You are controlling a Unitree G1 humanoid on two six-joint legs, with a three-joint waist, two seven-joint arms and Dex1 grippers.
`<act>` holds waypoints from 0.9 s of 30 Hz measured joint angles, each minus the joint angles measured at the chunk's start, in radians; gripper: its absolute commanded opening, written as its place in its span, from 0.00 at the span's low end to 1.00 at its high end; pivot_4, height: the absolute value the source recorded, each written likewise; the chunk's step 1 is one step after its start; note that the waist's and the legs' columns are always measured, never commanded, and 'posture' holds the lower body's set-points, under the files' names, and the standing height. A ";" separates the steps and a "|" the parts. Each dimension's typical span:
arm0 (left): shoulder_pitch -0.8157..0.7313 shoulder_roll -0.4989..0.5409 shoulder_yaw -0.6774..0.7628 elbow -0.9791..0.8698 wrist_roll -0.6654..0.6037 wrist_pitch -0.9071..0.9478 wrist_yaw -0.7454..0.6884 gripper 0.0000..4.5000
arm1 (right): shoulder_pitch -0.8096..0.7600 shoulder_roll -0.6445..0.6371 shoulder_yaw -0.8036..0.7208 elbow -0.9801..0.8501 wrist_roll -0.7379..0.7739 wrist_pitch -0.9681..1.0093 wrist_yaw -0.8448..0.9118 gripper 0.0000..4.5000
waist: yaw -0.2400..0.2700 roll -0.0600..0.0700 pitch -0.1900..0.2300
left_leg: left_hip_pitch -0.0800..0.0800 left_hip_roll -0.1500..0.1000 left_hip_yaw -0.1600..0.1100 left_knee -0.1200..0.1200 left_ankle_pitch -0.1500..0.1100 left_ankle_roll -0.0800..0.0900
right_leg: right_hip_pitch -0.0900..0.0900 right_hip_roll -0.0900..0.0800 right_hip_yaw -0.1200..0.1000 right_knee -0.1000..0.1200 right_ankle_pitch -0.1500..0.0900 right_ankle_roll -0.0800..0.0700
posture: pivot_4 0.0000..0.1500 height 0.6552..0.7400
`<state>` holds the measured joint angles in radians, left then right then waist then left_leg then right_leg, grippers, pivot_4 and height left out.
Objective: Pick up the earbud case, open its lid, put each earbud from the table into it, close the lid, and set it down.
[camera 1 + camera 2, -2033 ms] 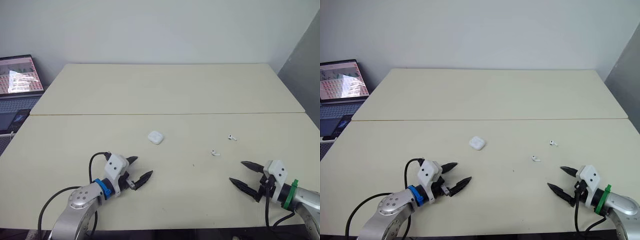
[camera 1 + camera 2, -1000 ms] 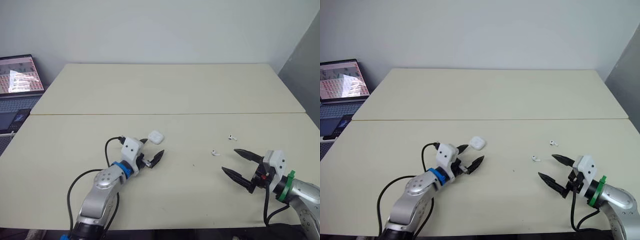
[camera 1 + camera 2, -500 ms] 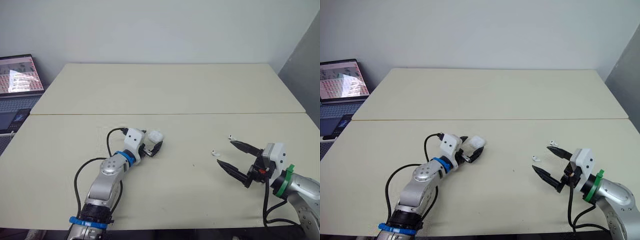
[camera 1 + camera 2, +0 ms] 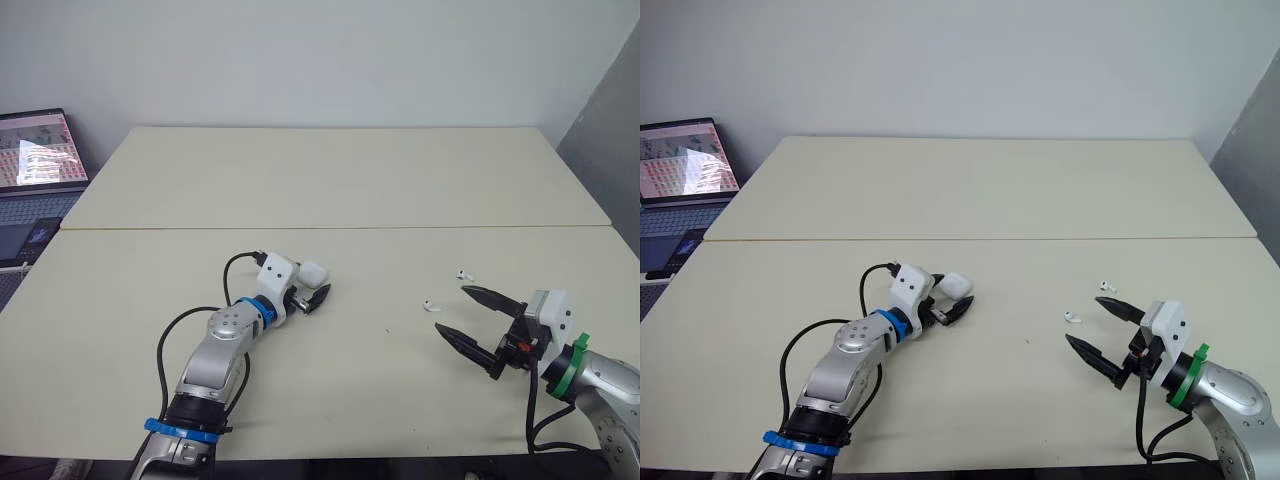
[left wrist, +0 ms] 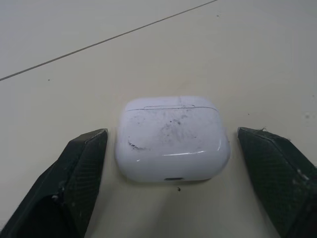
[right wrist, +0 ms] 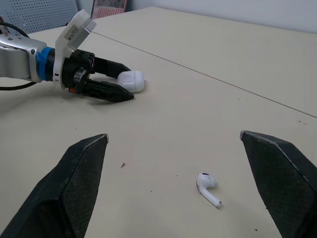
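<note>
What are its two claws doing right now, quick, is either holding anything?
Left gripper: open, one finger on each side of the earbud case, not touching it.
Right gripper: open, holding nothing, close to an earbud.

The left arm (image 4: 212,352) reaches out from the near edge, its forearm angled away and to the right, with a blue band (image 4: 250,311) round the wrist. The left gripper (image 4: 313,284) sits low, its two black fingers parted and pointing right. The right arm (image 4: 605,378) comes in from the near right corner with a green band (image 4: 563,368) at its wrist. The right gripper (image 4: 450,308) points left and gapes wide, one finger farther, one nearer.
</note>
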<state>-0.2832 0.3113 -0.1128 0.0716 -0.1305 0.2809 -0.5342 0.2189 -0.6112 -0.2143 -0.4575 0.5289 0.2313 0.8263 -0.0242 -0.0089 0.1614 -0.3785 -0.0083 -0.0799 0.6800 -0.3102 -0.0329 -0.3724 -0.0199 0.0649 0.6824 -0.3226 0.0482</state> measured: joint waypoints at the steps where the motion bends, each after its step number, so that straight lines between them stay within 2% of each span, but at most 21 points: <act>1: 0.002 0.000 0.000 -0.004 0.001 0.002 0.001 0.71 | 0.000 0.000 0.000 0.000 0.000 0.000 0.000 1.00 | 0.000 0.000 0.000 | 0.000 0.000 0.000 0.000 0.000 0.000 | 0.000 0.000 0.000 0.000 0.000 0.000 | 1.00 1.00; 2: 0.003 0.000 0.000 -0.007 0.002 0.004 0.002 0.63 | 0.001 -0.001 -0.001 0.000 0.000 0.000 0.000 1.00 | 0.000 0.000 0.000 | 0.000 0.000 0.000 0.000 0.000 0.000 | 0.000 0.000 0.000 0.000 0.000 0.000 | 1.00 1.00; 3: 0.003 0.000 0.000 -0.011 0.003 0.010 0.003 0.62 | 0.002 -0.001 -0.001 0.000 0.000 0.000 0.000 1.00 | 0.000 0.000 0.000 | 0.000 0.000 0.000 0.000 0.000 0.000 | 0.000 0.000 0.000 0.000 0.000 0.000 | 1.00 1.00; 10: 0.019 -0.017 0.002 -0.024 0.009 -0.003 0.010 0.62 | -0.001 -0.002 0.000 0.000 -0.003 0.002 -0.005 1.00 | 0.000 0.000 0.000 | 0.000 0.000 0.000 0.000 0.000 0.000 | 0.000 0.000 0.000 0.000 0.000 0.000 | 1.00 1.00; 15: 0.016 -0.107 -0.026 -0.081 -0.026 -0.098 -0.023 0.62 | -0.072 0.032 0.002 -0.014 0.027 0.126 -0.129 1.00 | 0.002 0.000 0.000 | -0.001 0.000 0.000 0.001 0.000 0.000 | 0.000 0.000 0.000 0.000 0.000 0.000 | 1.00 1.00; 20: -0.049 -0.196 -0.087 -0.099 -0.047 -0.195 -0.075 0.62 | -0.214 0.040 -0.007 -0.070 0.239 0.430 -0.324 1.00 | -0.001 0.000 0.000 | -0.001 0.000 0.000 0.001 0.000 0.000 | 0.000 0.000 0.001 0.000 0.000 0.000 | 1.00 1.00; 24: -0.091 -0.225 -0.131 -0.090 -0.049 -0.283 -0.129 0.62 | -0.341 0.016 -0.064 -0.054 0.570 0.682 -0.478 1.00 | -0.002 0.000 0.000 | -0.002 0.000 0.001 0.000 0.000 0.000 | -0.001 0.000 0.001 0.000 0.000 0.000 | 1.00 1.00; 27: -0.101 -0.225 -0.142 -0.053 -0.046 -0.331 -0.156 0.62 | -0.411 0.010 -0.081 -0.005 0.787 0.757 -0.576 1.00 | -0.004 0.000 0.000 | -0.002 0.000 0.001 0.000 0.000 0.001 | -0.001 0.001 0.001 0.000 0.000 0.000 | 1.00 1.00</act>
<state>-0.3844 0.0865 -0.2547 0.0188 -0.1764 -0.0499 -0.6902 -0.1920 -0.6012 -0.2957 -0.4621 1.3155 0.9887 0.2506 -0.0281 -0.0093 0.1616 -0.3800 -0.0085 -0.0788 0.6803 -0.3102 -0.0323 -0.3729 -0.0191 0.0657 0.6824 -0.3225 0.0482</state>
